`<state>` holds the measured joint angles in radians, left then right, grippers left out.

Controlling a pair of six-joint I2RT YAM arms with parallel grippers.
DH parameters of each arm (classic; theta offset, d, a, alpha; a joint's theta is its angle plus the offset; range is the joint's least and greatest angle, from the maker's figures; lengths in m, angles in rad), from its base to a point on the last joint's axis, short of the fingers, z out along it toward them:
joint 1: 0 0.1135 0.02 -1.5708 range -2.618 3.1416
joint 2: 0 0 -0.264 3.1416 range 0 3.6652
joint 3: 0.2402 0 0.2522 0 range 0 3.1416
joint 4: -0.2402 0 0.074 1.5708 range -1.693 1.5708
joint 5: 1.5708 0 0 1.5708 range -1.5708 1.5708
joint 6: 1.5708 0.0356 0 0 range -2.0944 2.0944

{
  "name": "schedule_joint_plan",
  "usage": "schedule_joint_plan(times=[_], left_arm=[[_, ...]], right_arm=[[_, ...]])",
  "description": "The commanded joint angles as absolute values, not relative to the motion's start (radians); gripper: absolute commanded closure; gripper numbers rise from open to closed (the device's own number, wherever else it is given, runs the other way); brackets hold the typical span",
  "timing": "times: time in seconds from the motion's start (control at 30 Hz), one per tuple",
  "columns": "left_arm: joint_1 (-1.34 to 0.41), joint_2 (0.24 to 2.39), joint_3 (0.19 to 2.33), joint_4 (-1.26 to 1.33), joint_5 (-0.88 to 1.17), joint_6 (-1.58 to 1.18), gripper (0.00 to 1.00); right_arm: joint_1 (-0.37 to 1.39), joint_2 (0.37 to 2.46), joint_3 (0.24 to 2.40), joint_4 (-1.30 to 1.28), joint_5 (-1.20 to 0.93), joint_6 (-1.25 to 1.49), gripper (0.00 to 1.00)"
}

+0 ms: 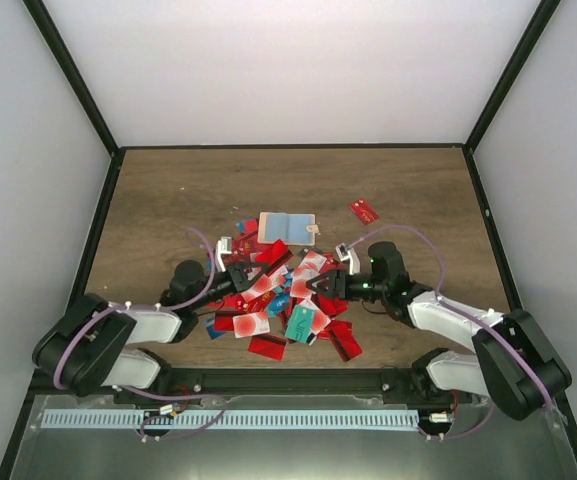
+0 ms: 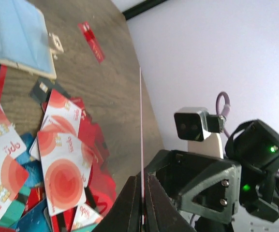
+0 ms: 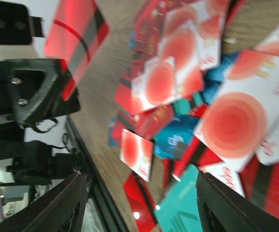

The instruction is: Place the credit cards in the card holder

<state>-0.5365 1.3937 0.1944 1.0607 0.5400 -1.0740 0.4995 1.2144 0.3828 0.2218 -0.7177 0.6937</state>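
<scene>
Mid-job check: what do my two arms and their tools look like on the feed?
Both match: black joint housings joined by white links on the left arm and right arm, each trailing a thin purple cable. The left tool and right tool are dark grey and angular. A black camera box on a white mount sits on the right wrist, with green lights behind it.

credit cards [image 1: 268,290] red, teal, or white with red discs; card holder [image 1: 286,226] pale blue, tan-edged.
</scene>
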Motion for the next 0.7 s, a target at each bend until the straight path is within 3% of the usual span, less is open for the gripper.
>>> schedule_joint_plan(times=[0.0, 0.3, 0.67], left_arm=[[-0.56, 1.318, 0.227, 0.978, 0.401, -1.129, 0.96], [-0.628, 1.245, 0.288, 0.968, 0.307, -1.224, 0.96], [-0.667, 1.223, 0.329, 0.943, 0.286, -1.251, 0.96]], right_arm=[[0.496, 1.218, 0.392, 0.493, -0.825, 0.855, 0.36], [0.505, 1.358, 0.38, 0.954, -0.856, 1.145, 0.39], [0.541, 1.5, 0.499, 1.12, -0.837, 1.274, 0.48]])
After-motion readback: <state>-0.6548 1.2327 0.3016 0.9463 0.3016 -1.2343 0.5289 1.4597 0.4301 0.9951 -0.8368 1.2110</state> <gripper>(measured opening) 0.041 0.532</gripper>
